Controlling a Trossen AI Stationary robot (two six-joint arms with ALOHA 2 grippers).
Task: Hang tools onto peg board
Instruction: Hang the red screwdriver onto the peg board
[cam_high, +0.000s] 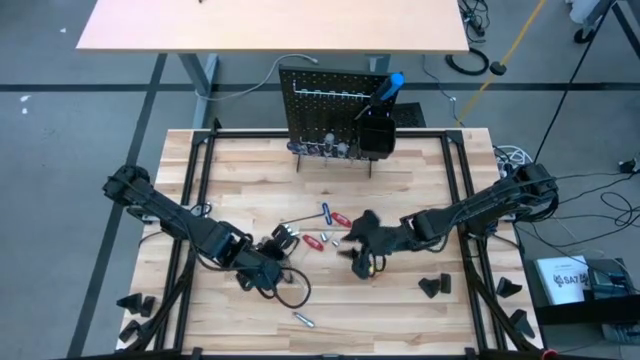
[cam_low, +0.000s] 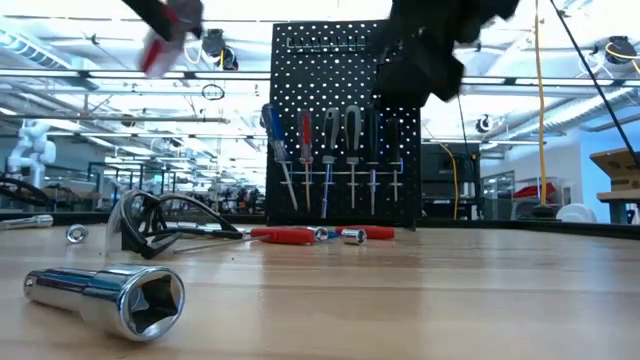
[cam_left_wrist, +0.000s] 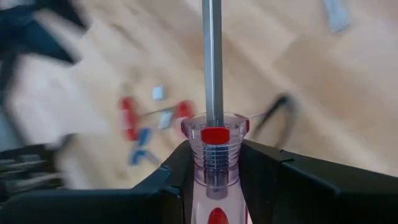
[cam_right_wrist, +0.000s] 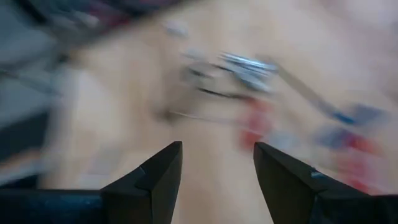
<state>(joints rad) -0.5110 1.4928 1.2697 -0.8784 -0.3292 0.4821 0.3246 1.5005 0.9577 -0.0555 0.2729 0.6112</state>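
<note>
My left gripper (cam_left_wrist: 214, 152) is up above the table's near left (cam_high: 264, 272), shut on a screwdriver (cam_left_wrist: 212, 93) with a clear, red-marked handle and a bare steel shaft. In the low view it shows as a red blur (cam_low: 160, 45) at the top left. My right gripper (cam_right_wrist: 217, 158) hovers open over the table's middle right (cam_high: 362, 252), holding nothing. The peg board (cam_high: 320, 100) stands upright at the far edge. Several screwdrivers (cam_low: 305, 150) hang from its hooks. Loose red-handled tools (cam_high: 322, 240) lie flat on the table between the grippers. My left gripper pinches the screwdriver's handle at its clear front end (cam_left_wrist: 214, 158), just behind the collar, one finger on each side. The fingers slant down toward the table, and the shaft (cam_left_wrist: 212, 56) sticks straight out ahead of them. The screwdriver is lifted clear of the table.
A black bin (cam_high: 378, 135) on the peg board holds a blue-handled tool (cam_high: 393, 84). A chrome socket (cam_low: 110, 295) lies near the front edge. A black looped cable (cam_high: 292, 290) hangs from my left arm. Black wedge blocks (cam_high: 433, 287) sit at the near right and left.
</note>
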